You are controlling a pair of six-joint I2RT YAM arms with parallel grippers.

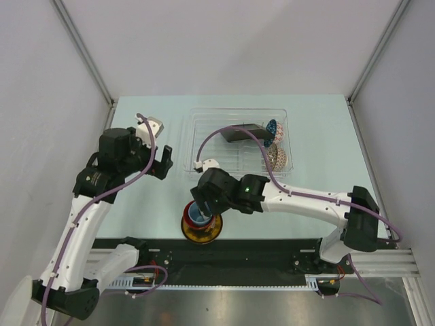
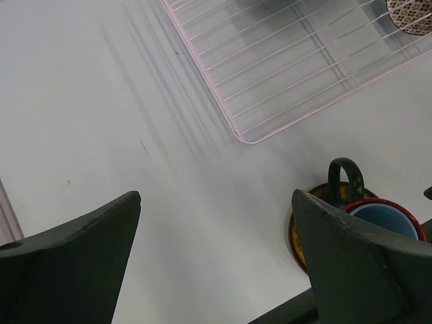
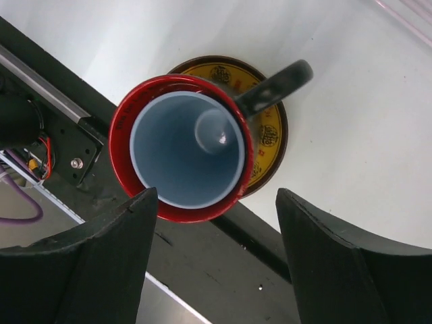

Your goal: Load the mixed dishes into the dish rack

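At the near edge of the counter (image 3: 351,101), about midway along it, sits the saucer (image 3: 270,135), yellow with a dark rim. The mug (image 3: 270,88) stands upright on it, red on the inside, its black handle pointing toward the far edge. The light-blue cup (image 3: 182,155) is nested inside the mug, mouth up.

My right pincer (image 3: 216,199) hangs directly over this stack. Its two fingers are spread narrower than the mug, still above it, and from the wrist view I see neither one touching it, so I call it released and holding nothing. From overhead the right pincer (image 1: 202,212) covers only the far part of the mug and much of the saucer shows.

Farther in, toward the left edge, my left pincer (image 2: 216,202) hovers above bare counter with its fingers spread wide and nothing between them. It is just off the near left corner of the rack (image 1: 234,157).

The rack lies along the far edge, around the middle. Inside it, near its far wall, the black plate (image 1: 243,132) lies with the blue-patterned bowl (image 1: 272,126) just beside it to the right, tipped on its side. A brown-speckled dish (image 1: 277,158) sits in the rack's near right corner.
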